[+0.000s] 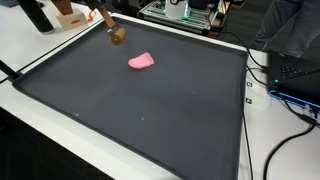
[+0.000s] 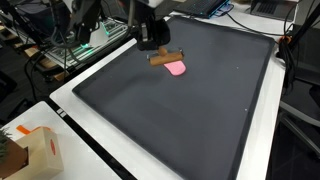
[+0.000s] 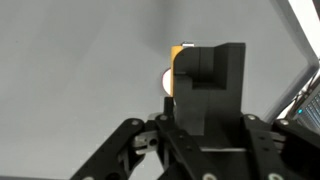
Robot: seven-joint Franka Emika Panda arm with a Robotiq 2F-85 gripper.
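Note:
My gripper [image 2: 152, 40] hangs over the far part of a black mat [image 2: 180, 120], shut on a brown wooden tool [image 2: 166, 57] that sticks out sideways below it. In an exterior view the tool [image 1: 116, 36] slants down to a darker head just above the mat [image 1: 140, 110]. A small pink object [image 1: 142, 62] lies flat on the mat close to the tool's end, also visible as the pink object [image 2: 176, 68] right below the tool. In the wrist view the black fingers [image 3: 205, 80] hide most of the tool [image 3: 177, 52]; only an orange edge shows.
The mat lies on a white table [image 1: 30, 45]. A cardboard box [image 2: 35, 152] stands at one corner. A metal rack [image 2: 70, 45] and equipment [image 1: 185, 12] border the mat's far side. A dark device with cables [image 1: 295, 75] sits beside another edge.

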